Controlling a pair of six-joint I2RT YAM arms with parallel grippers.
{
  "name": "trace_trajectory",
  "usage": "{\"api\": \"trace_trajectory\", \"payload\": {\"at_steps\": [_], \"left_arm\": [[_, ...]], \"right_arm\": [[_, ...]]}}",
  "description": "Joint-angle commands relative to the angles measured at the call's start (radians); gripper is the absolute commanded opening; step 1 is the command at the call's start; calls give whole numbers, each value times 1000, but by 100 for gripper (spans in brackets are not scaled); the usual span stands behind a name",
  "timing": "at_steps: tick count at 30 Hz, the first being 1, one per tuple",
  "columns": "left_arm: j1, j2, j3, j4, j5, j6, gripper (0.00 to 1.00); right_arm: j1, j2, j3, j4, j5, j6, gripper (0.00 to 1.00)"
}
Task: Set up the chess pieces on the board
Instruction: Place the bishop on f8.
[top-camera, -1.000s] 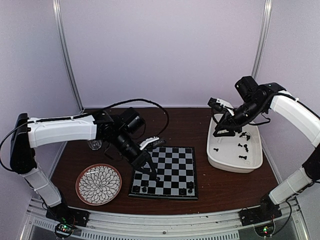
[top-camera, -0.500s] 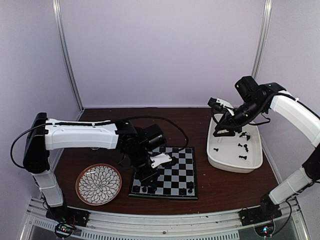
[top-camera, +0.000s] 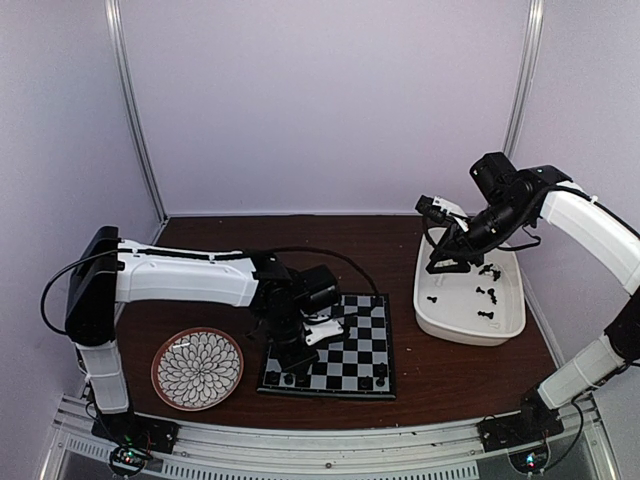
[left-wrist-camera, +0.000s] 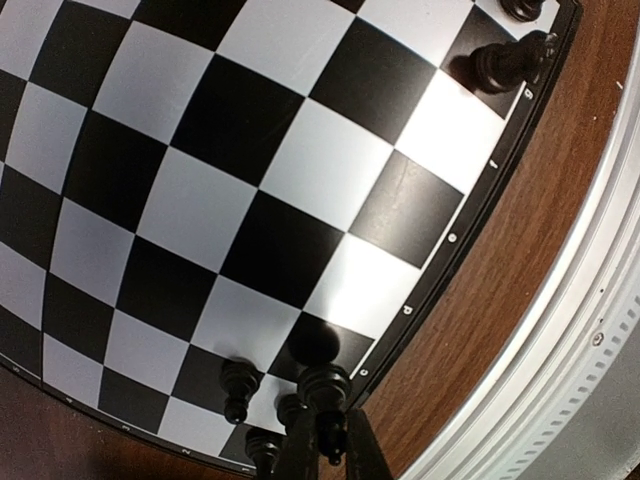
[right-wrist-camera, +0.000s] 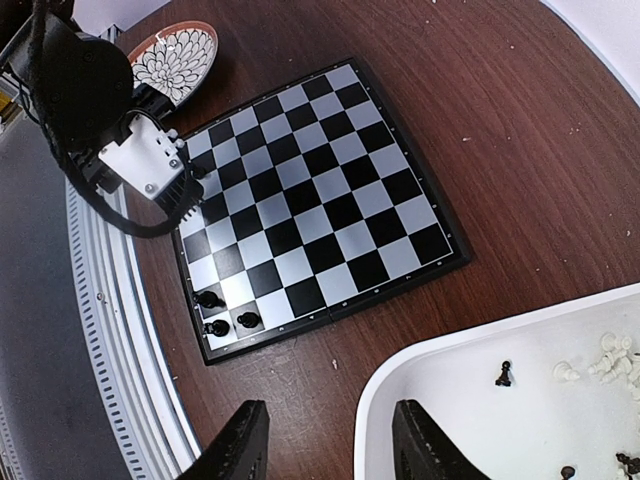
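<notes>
Chess pieces (right-wrist-camera: 215, 327): three black ones stand in one corner of the chessboard (right-wrist-camera: 315, 195), on the edge nearest the arm bases. More black ones stand at the other end of that edge, by the left gripper (left-wrist-camera: 328, 445). Loose black and white ones lie in the white tub (top-camera: 455, 310).
Chessboard: flat on the dark wooden table (top-camera: 450, 375), between the flower-patterned plate (top-camera: 197, 368) and the tub, touching neither.
Left gripper: low over the board's near left corner, jaws narrow and pinched on a black piece (left-wrist-camera: 324, 384). I cannot tell whether that piece rests on its square.
Beside the held piece: other black ones stand just next to it along the dark rim, and a dark round shadow lies on the adjoining square.
Right gripper (right-wrist-camera: 330, 450): above the far left part of the tub, well apart from the board, jaws wide.
Plate: just left of the board, near the table's front edge.
Tub: right of the board, its long side running away from the arm bases.
</notes>
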Motion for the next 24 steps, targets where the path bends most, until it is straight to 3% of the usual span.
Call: {"api": "trace_trajectory", "payload": {"at_steps": [1, 24], "left_arm": [[-7, 19, 20, -3, -20, 5, 7], [-8, 38, 2, 38, 8, -15, 8]], "right_arm": [[-5, -24, -10, 1, -2, -4, 46], [-5, -33, -19, 7, 2, -6, 46]]}}
